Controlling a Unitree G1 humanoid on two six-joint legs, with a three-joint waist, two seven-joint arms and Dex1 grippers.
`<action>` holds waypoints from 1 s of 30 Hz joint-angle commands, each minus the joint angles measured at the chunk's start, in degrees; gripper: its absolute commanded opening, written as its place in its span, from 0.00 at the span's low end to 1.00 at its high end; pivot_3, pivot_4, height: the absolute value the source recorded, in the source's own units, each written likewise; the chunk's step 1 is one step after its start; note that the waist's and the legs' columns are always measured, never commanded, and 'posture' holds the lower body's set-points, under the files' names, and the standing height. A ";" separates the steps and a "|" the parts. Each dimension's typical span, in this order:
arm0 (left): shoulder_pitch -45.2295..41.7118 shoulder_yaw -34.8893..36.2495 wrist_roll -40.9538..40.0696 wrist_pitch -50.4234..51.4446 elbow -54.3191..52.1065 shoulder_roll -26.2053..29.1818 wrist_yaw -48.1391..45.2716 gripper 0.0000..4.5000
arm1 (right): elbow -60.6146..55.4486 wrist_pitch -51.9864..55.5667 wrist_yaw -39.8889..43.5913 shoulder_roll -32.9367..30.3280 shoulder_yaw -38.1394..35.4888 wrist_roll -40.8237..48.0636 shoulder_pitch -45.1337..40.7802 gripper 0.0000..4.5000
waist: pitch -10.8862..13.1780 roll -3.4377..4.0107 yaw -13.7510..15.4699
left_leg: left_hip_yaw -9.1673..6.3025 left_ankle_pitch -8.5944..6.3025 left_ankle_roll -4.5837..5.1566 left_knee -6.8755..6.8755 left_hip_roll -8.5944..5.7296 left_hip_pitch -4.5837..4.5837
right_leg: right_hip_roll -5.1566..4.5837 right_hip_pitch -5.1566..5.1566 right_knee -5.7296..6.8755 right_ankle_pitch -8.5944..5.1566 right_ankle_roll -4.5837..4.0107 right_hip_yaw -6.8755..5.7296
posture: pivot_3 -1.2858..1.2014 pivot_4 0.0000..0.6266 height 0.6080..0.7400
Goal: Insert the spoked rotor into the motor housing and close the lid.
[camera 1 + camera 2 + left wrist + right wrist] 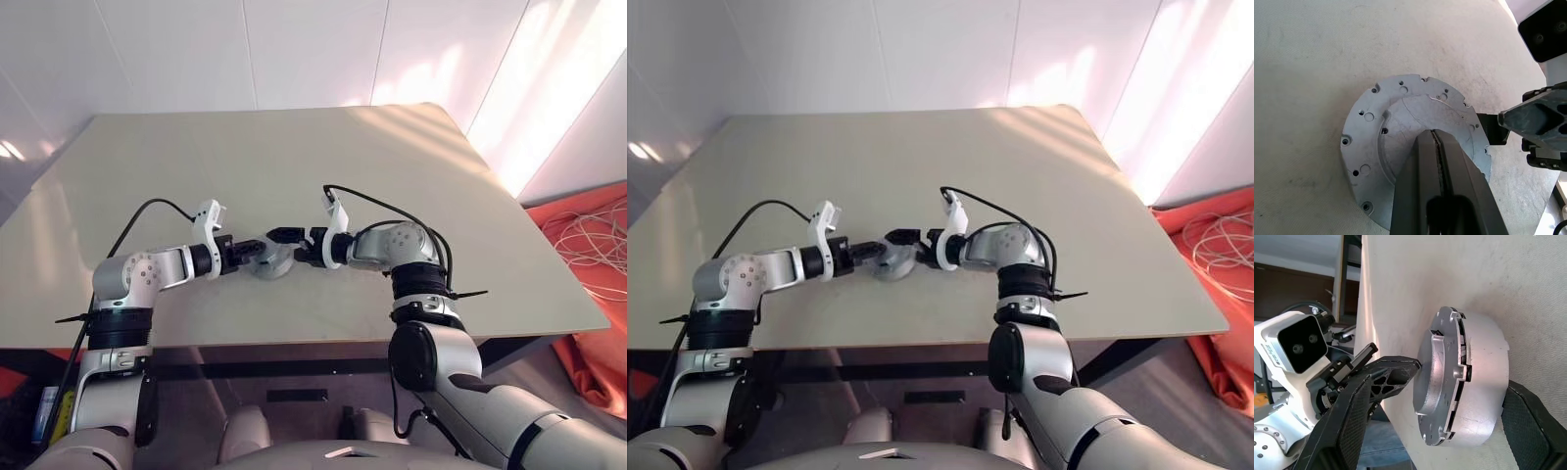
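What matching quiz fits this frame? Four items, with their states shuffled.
Items:
1. left gripper
2. right gripper
3. lid
4. table

States:
A. open, one finger on each side of the motor housing
B. beige, bears the housing
C. shut, tips over the lid's face
D. grey, sits on top of the housing

Pairs: 1-C; 2-A; 3-D; 4-B
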 commanded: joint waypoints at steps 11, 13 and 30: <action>2.08 -3.30 2.35 1.54 3.29 -0.83 1.78 0.00 | 0.44 0.23 4.85 3.64 4.46 2.66 -1.91 1.00 | 0.00 0.00 -0.75 | 0.00 0.00 -0.01 0.01 0.01 -0.02 | 0.03 -0.01 -0.01 0.05 -0.10 0.00 | 0.52 0.00 1.00; 2.11 -3.25 2.34 1.52 3.23 -0.81 1.77 0.00 | 1.26 -0.05 4.62 3.79 4.12 2.70 -2.15 1.00 | 0.00 0.00 -0.77 | 0.00 0.00 -0.01 0.01 0.01 -0.03 | 0.03 -0.02 -0.01 0.05 -0.10 0.00 | 0.52 0.00 1.00; 1.68 -3.64 2.83 0.72 3.80 -0.71 1.41 0.00 | 7.64 -5.54 3.54 4.46 0.07 3.60 -5.23 0.72 | 0.00 -0.01 -0.88 | -0.01 0.17 -0.29 0.06 0.13 0.05 | 0.16 -0.07 0.10 0.02 -0.02 0.00 | 0.52 0.00 1.00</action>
